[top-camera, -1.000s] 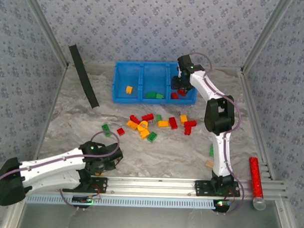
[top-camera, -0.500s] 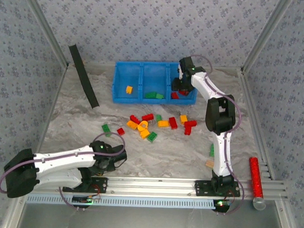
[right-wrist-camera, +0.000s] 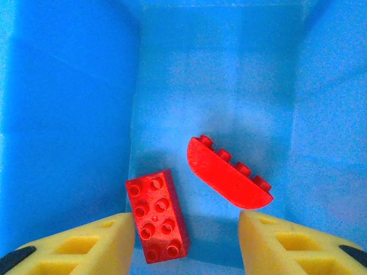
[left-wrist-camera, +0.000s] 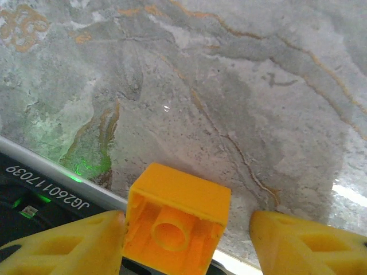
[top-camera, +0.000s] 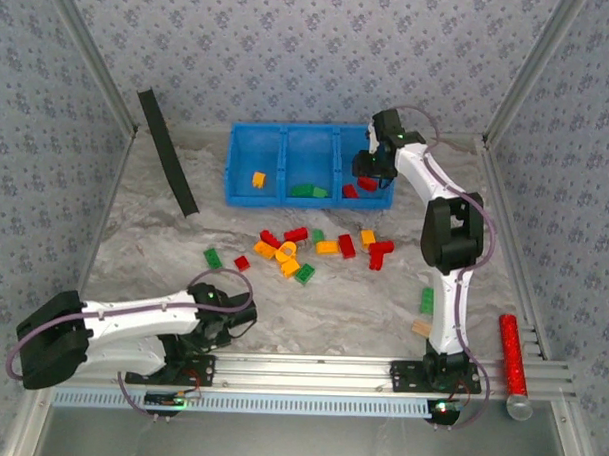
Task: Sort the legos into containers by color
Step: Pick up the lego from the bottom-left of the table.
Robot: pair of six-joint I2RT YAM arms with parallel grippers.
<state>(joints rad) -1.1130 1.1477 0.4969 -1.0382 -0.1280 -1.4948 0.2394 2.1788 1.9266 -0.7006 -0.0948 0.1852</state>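
Note:
The blue bin (top-camera: 234, 166) stands at the back. It holds an orange brick (top-camera: 257, 178) in its left compartment, green ones (top-camera: 309, 190) in the middle and red ones (top-camera: 352, 191) on the right. Several loose red, green and orange legos (top-camera: 304, 250) lie mid-table. My right gripper (top-camera: 375, 170) hangs open over the right compartment, above a red rectangular brick (right-wrist-camera: 156, 215) and a red half-round brick (right-wrist-camera: 226, 175). My left gripper (top-camera: 239, 314) is low near the front rail, open. An orange brick (left-wrist-camera: 178, 220) rests against its left finger, with a gap to the right finger.
A black strip (top-camera: 167, 151) leans at the back left. A green brick (top-camera: 425, 299) and a tan block (top-camera: 420, 329) lie beside the right arm. A red glitter tube (top-camera: 510, 350) lies at the right edge. The aluminium rail (top-camera: 310, 368) runs along the front.
The left arm has lowered its gripper a little at the front of the table. The right gripper has shifted slightly right over the bin's right compartment.

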